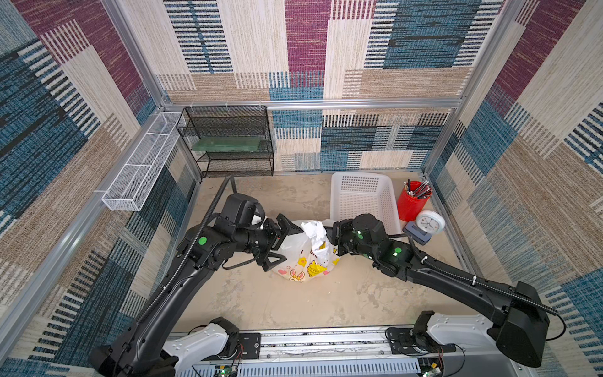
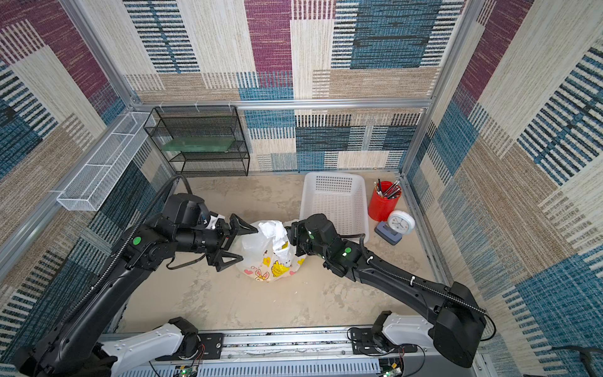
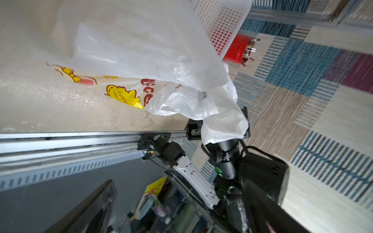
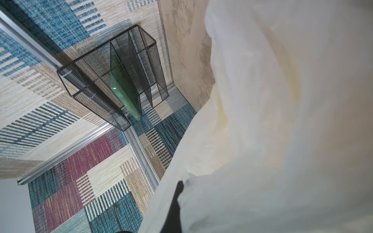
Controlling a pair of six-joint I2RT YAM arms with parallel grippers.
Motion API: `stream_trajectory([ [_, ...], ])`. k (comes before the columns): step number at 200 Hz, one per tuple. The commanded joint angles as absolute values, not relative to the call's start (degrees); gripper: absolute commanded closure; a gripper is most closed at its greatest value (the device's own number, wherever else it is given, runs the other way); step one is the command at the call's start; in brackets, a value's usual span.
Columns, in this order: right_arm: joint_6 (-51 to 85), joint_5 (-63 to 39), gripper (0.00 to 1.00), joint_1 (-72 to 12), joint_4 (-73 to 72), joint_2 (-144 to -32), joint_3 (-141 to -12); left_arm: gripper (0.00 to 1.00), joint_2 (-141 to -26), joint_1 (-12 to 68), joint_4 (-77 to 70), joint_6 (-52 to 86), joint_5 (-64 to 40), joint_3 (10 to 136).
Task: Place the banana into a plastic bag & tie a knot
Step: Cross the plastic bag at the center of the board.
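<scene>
White plastic at risk: with the right gripper (image 1: 330,234) jaws clenched on the bag (image 1: 303,258) near its top and the left gripper (image 1: 292,245) jaws spread wide, gripping nothing, any pull could topple the light bag or loosen its knot (image 1: 312,229). It stands mid-tabletop (image 1: 261,300), long axis upright, knot uppermost, cartoon prints facing the robot.

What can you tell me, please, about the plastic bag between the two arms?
The bag is thin, crinkly, translucent white plastic with yellow and pink cartoon prints low on its front. It stands plump on the tabletop, in front of the white basket. Its handles are bunched into a knot on top, loose ends sticking out. Something yellow shows through the film. The left claw stands open beside it; the right claw, shut, appears to pinch a loose end.
</scene>
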State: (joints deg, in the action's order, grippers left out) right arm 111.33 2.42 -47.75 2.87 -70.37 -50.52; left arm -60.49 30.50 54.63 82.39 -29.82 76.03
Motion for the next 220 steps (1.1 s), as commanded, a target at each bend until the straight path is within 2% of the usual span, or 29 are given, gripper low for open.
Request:
stream_trajectory([
  [1, 102.22, 6.54, 1.0, -48.57, -4.19, -69.49, -48.97, 0.01, -57.71, 30.5, 45.96, 101.36, -27.74, 73.31],
  [37, 94.5, 10.28, 1.0, -51.8, -6.85, -68.73, -48.42, 0.0, -60.01, 31.9, 42.8, 106.7, -24.65, 74.36],
  [63, 88.86, 12.74, 1.0, -54.49, -9.24, -68.6, -47.56, 0.02, -63.07, 35.86, 41.98, 109.08, -22.78, 77.42],
  [86, 85.87, 13.84, 1.0, -55.26, -10.73, -68.1, -46.46, 0.06, -61.45, 39.86, 43.71, 113.99, -19.89, 74.93],
  [105, 85.82, 13.91, 1.0, -55.18, -11.89, -67.69, -45.23, 0.1, -60.92, 42.08, 43.79, 116.08, -18.93, 72.99],
  [127, 85.78, 13.82, 1.0, -55.2, -11.98, -67.42, -44.84, 0.1, -61.64, 43.98, 46.96, 115.58, -17.28, 74.52],
  [145, 85.64, 13.54, 1.0, -55.36, -12.05, -67.59, -44.98, 0.06, -62.51, 44.47, 47.29, 115.18, -14.99, 75.82],
  [190, 86.04, 13.36, 1.0, -55.36, -12.03, -67.2, -44.77, 0.05, -66.12, 45.6, 40.85, 115.63, -11.54, 73.84],
  [210, 86.22, 12.94, 1.0, -55.04, -11.88, -66.8, -44.7, 0.11, -66.57, 45.79, 39.88, 115.1, -9.78, 72.96],
  [220, 86.26, 12.85, 1.0, -55.02, -11.63, -66.66, -44.61, 0.26, -66.62, 45.71, 37.81, 114.68, -8.3, 72.2],
])
